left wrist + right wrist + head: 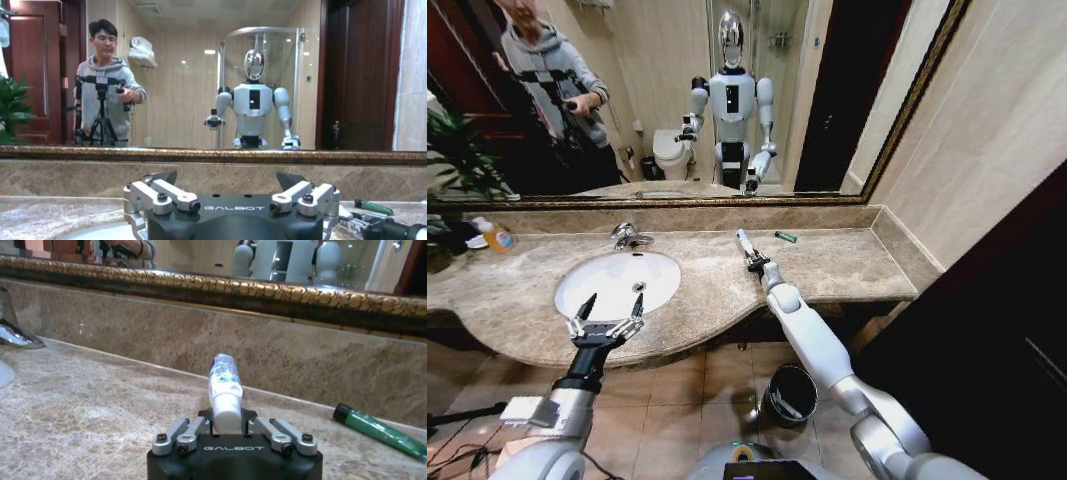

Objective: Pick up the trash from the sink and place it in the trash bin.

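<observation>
My right gripper (752, 259) is out over the marble counter to the right of the sink (605, 276), shut on a small white tube with blue marks (742, 240). In the right wrist view the tube (223, 385) sticks out upright from between the fingers of that gripper (227, 423). A thin dark green stick (785, 237) lies on the counter by the back wall, to the right of the tube (379, 430). My left gripper (608, 321) hangs open over the sink's front rim, holding nothing (228, 182). The trash bin (789, 393) stands on the floor below the counter.
A chrome faucet (630, 236) stands behind the basin. An orange bottle with a white cap (495, 237) and a plant (452, 160) are at the counter's far left. A gold-framed mirror (727, 198) runs along the back wall. A dark door panel (987, 330) closes off the right.
</observation>
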Available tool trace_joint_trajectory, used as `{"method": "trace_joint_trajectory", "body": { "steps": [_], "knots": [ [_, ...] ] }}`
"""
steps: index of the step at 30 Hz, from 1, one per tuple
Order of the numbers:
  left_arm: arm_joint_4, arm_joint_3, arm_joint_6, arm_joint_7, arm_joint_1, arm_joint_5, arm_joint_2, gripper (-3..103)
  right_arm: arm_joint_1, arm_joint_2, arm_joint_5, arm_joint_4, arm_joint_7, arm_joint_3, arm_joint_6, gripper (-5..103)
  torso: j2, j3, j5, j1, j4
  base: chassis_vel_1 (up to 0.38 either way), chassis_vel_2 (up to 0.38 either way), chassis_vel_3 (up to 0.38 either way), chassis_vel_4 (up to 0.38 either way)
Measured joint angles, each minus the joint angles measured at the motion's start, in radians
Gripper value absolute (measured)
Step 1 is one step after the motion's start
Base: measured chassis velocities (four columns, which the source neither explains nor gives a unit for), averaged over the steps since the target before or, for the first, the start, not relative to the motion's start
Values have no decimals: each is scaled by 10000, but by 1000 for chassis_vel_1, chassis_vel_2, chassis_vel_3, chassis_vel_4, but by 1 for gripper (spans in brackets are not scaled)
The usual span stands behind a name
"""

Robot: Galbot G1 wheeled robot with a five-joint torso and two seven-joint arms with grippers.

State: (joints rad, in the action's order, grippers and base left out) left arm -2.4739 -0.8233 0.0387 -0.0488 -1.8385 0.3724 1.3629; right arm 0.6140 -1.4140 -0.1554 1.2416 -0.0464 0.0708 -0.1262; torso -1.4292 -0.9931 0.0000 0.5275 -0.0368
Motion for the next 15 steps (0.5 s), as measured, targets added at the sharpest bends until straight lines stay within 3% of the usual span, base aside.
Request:
{"method": "trace_joint_trajectory", "body": {
  "steps": [7,9,15],
  "knots": [
    [0,0,0,0,0,0,0,100,911,747,-338,1527,-77,398,0,24,0,0,2,0,-1,0,0,0,0],
    [0,1,-1,-1,0,0,0,100,1683,1335,-519,2348,-84,587,188,24,0,1,1,0,2,0,0,0,0],
    [0,0,0,1,0,0,0,100,3771,2242,-1104,4536,-175,1041,788,24,0,0,0,0,3,0,0,0,0]
  ]
}}
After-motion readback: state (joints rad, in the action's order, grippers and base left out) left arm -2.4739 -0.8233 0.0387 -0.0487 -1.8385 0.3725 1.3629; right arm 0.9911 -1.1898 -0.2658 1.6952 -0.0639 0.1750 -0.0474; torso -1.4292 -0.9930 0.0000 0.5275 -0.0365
